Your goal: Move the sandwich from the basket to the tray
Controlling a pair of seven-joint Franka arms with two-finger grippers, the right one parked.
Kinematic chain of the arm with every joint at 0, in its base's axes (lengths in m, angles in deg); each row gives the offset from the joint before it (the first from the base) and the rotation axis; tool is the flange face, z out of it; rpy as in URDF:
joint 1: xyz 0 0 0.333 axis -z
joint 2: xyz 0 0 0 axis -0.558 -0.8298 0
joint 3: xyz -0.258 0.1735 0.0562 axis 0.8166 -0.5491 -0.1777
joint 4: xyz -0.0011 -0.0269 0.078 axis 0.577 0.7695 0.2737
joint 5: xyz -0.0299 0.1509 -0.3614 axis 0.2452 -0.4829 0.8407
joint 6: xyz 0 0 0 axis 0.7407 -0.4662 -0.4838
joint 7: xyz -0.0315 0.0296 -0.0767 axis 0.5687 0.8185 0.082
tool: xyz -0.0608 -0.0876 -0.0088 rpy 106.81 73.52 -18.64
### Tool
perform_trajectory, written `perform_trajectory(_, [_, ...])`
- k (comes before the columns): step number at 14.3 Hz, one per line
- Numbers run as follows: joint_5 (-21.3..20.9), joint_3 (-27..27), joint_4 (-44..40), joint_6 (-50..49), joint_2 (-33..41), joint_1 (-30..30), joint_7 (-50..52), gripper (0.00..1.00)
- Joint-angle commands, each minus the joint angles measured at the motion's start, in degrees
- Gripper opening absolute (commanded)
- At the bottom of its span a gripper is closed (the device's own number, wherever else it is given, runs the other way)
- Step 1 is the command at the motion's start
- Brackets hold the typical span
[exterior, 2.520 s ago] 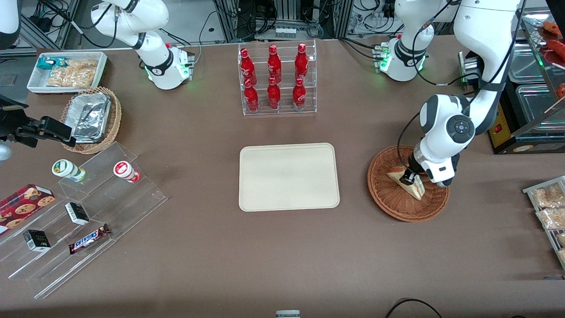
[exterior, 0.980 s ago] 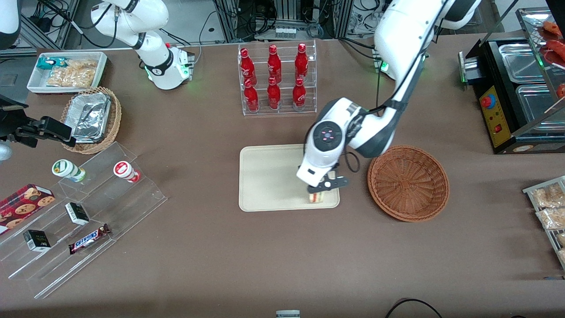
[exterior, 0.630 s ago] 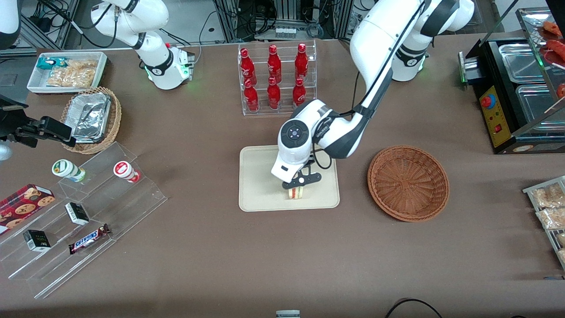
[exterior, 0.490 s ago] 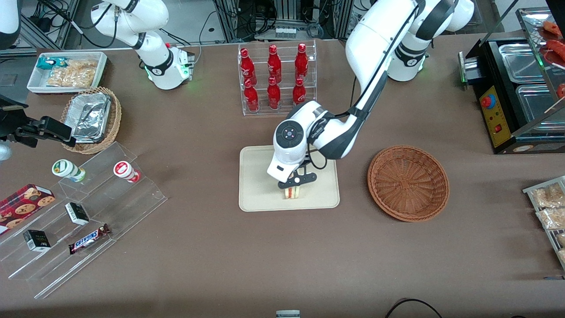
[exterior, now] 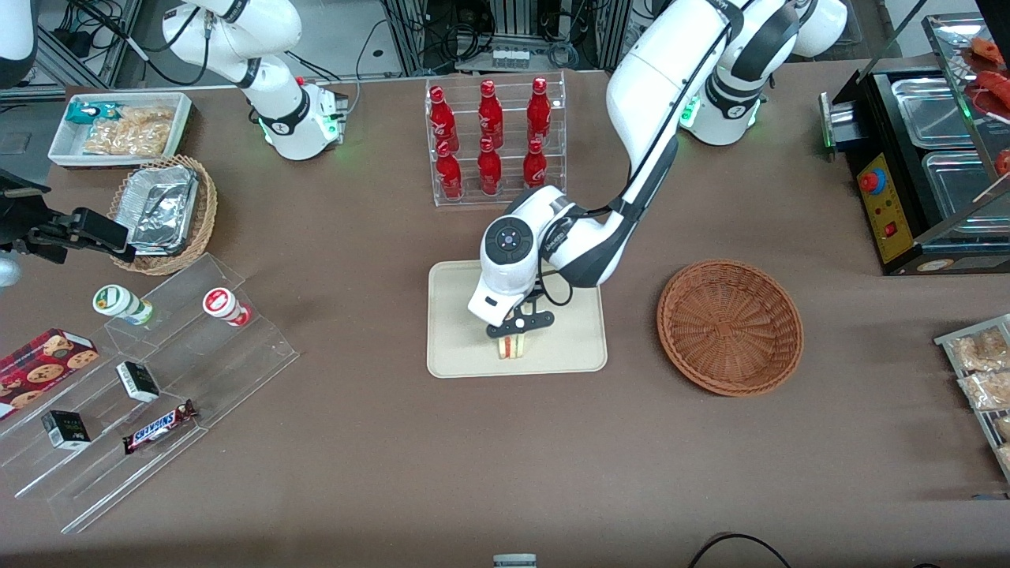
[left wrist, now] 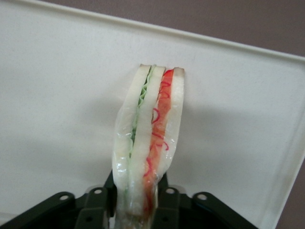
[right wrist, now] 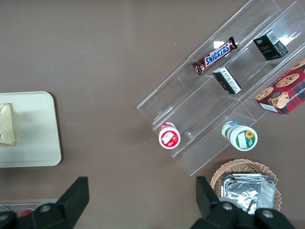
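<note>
My left gripper [exterior: 513,331] hangs over the cream tray [exterior: 458,355], in the part of it nearer the front camera, shut on the sandwich [exterior: 511,346]. The wedge stands on edge between the black fingers, its red and green filling lines facing the front camera. In the left wrist view the sandwich [left wrist: 148,138] is pinched between the two dark fingers [left wrist: 107,191], with the tray [left wrist: 57,95] just under it. Whether it touches the tray I cannot tell. The reddish-brown basket [exterior: 730,326] sits beside the tray toward the working arm's end, with nothing in it.
A clear rack of red bottles [exterior: 495,142] stands farther from the front camera than the tray. Toward the parked arm's end lie tiered acrylic shelves with snacks [exterior: 150,379], a tan basket of foil containers [exterior: 164,211] and a white bin of packets [exterior: 118,128]. Packets [exterior: 982,379] lie near the basket.
The gripper lifted the sandwich out of the basket and carried it sideways over the tray, toward the parked arm's end. In the last half second it edged a little farther that way.
</note>
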Motion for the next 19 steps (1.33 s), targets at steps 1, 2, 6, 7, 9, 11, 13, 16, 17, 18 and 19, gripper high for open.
perform_trajectory(1, [-0.1,-0.9,-0.7,-2.6,3.0,0.4,0.9,1.0])
perform_trajectory(2, [-0.4,-1.1,-0.8,-5.1,4.4,0.4,1.0,1.0])
perform_trajectory(6, [-0.1,-6.5,-0.3,-16.3,11.7,-0.7,0.0,1.0])
perform_trajectory(7, [-0.2,-6.6,0.5,-17.5,12.3,-2.3,-0.1,1.0])
perform_trajectory(9, [-0.4,-6.6,2.5,-17.6,13.4,-5.2,-0.1,1.0])
perform_trajectory(11, [-0.6,-6.6,6.5,-17.5,16.5,-7.9,-0.4,1.0])
perform_trajectory(13, [-0.6,-6.6,11.0,-17.3,20.4,-11.5,-7.3,1.0])
perform_trajectory(16, [-0.7,-6.6,16.3,-17.6,25.8,-15.6,-15.0,1.0])
perform_trajectory(17, [-0.9,-6.7,18.1,-17.6,27.7,-16.4,-17.7,1.0])
perform_trajectory(18, [-0.9,-6.7,19.6,-17.5,29.2,-17.3,-19.5,1.0])
perform_trajectory(19, [-1.0,-6.7,21.1,-17.6,31.2,-18.2,-21.0,1.0])
